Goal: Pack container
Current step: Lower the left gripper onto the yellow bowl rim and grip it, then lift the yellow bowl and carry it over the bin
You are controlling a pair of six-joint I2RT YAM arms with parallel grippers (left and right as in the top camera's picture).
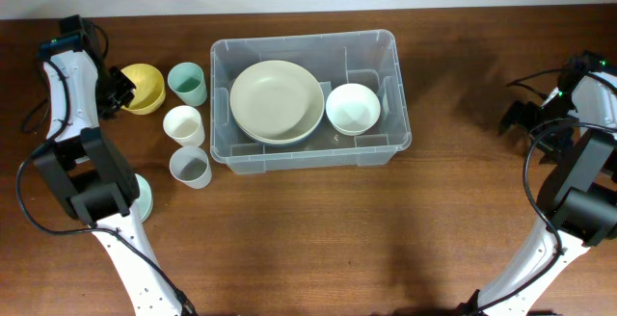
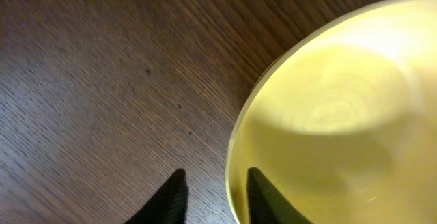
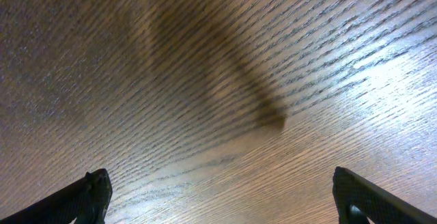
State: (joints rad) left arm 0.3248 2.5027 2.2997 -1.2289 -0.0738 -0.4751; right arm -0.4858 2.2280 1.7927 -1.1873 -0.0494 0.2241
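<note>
Large clear rectangular plastic container point(image 1: 308, 159): placed centrally. Inside are packed a pale round plate point(image 1: 277, 101) and small white bowl point(image 1: 353, 108); a yellow bowl point(image 1: 145, 87), teal cup point(image 1: 187, 84), white cup point(image 1: 183, 124) and grey cup point(image 1: 190, 168) are left outside. The yellow bowl's rim is straddled by the left gripper point(image 2: 216, 176), jaws narrow, grip unconfirmed; the right gripper point(image 3: 220, 176) is held wide, empty, aside.

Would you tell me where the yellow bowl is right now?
In the overhead view, the yellow bowl sits left of the container, beside the green cup.

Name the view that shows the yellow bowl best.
Overhead: the yellow bowl appears nearly whole. The left wrist view crops it to a close-up of rim and inside. The right wrist view shows only tabletop.
</note>
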